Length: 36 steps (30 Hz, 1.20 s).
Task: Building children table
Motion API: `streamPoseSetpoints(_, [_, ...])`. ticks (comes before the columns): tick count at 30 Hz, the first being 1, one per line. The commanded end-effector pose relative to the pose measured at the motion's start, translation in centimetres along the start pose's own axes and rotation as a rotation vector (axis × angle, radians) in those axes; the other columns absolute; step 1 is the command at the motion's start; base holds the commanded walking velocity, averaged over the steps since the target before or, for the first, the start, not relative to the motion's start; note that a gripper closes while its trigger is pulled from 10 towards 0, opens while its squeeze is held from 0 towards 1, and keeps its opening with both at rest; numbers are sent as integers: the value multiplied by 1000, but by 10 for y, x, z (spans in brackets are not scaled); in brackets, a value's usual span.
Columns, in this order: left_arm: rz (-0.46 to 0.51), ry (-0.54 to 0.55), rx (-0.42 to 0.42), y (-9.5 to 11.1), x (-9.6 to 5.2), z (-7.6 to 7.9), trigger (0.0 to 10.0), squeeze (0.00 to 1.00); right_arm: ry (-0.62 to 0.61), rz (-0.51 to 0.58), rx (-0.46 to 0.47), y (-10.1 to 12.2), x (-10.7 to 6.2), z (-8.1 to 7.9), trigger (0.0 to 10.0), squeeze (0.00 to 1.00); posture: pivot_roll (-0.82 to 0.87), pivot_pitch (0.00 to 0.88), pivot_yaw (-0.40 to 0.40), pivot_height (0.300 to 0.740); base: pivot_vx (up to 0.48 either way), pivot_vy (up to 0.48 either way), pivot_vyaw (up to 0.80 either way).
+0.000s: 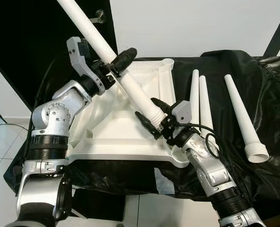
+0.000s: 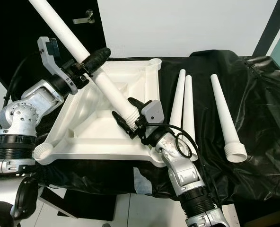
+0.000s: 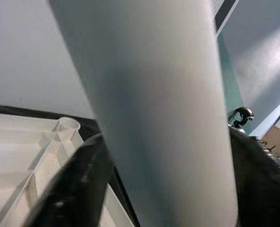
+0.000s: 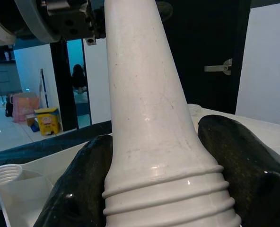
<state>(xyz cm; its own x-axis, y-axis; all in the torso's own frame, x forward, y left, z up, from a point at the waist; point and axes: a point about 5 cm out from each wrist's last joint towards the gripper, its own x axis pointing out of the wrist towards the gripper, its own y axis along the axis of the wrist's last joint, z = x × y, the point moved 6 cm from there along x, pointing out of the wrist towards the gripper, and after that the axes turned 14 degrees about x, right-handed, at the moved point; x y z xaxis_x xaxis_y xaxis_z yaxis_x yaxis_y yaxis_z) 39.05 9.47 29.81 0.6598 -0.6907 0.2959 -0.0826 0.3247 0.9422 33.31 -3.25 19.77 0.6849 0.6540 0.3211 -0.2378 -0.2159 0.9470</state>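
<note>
Nearest, the right hand is clamping its two black fingers around the threaded wide end of a white table leg, holding it just above the upturned white tabletop. That tabletop is lying underside up on a surface draped in black plastic sheeting, its ribs and round corner sockets facing upward. The held leg is slanting up and away toward the robot's left, its narrow end rising past the picture's top edge. Further along it, the left hand is gripping the leg's middle, one black finger wrapping over the shaft. To the right, three more white legs are lying loose on the black sheeting, two side by side and touching, the third apart. Beyond, a dark door with a metal handle is standing against a white wall.
</note>
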Motion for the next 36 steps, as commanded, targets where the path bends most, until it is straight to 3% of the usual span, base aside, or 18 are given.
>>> streamPoseSetpoints(1, [8, -89, 25, 6, -3, 8, 0, 0, 12, 15, -11, 1, 1, -3, 10000, 0, -38, 0, 62, 740, 0, 0, 0])
streamPoseSetpoints(10, [-2, -104, 57, 9, -3, 11, 0, 0, 10, 15, -21, -1, 2, -3, 10000, 0, -32, 0, 62, 740, 0, 0, 0])
streamPoseSetpoints(11, [-5, -110, 70, 10, -2, 15, 0, 0, 8, 11, -13, -1, 1, -2, 10000, 102, -32, 0, 64, 740, 0, 0, 0])
streamPoseSetpoints(13, [-7, -116, 78, 11, -2, 17, 0, 0, 7, 9, -8, -2, 1, -2, 10000, 102, -32, 0, 64, 740, 0, 0, 0])
streamPoseSetpoints(14, [-20, -123, 101, 11, -1, 23, 9608, 0, -9, 12, -6, -1, 1, 1, 10000, 1000, -32, 0, 65, 740, 0, 0, 0])
streamPoseSetpoints(20, [-11, -106, 165, 15, 5, 33, 10000, 0, -66, -5, -2, -1, 3, 11, 10000, 1000, -32, 0, 62, 740, 0, 0, 0])
streamPoseSetpoints(21, [-6, -91, 198, 15, 6, 34, 10000, 0, -60, -17, 12, -2, 4, 10, 10000, 196, -32, 0, 60, 740, 0, 0, 0])
streamPoseSetpoints(22, [-6, -91, 198, 15, 6, 34, 10000, 0, -60, -17, 12, -2, 4, 10, 10000, 196, -32, 0, 60, 740, 0, 0, 0])
streamPoseSetpoints(23, [-1, -79, 222, 15, 6, 34, 10000, 0, -57, -26, 19, -2, 5, 9, 10000, 0, -32, 0, 59, 740, 0, 0, 0])
streamPoseSetpoints(27, [8, -50, 264, 15, 8, 36, 10000, 0, -55, -50, 21, -2, 8, 9, 10000, 0, -30, 0, 54, 740, 0, 0, 0])
streamPoseSetpoints(30, [32, -12, 348, 15, 9, 43, 10000, 0, -67, -98, 1, -5, 15, 10, 10000, 0, -31, 0, 48, 740, 0, 0, 0])
streamPoseSetpoints(36, [58, 10, 372, 12, 11, 50, 10000, 0, -58, -128, 20, -3, 26, 7, 10000, 0, -37, 0, 40, 740, 0, 0, 0])
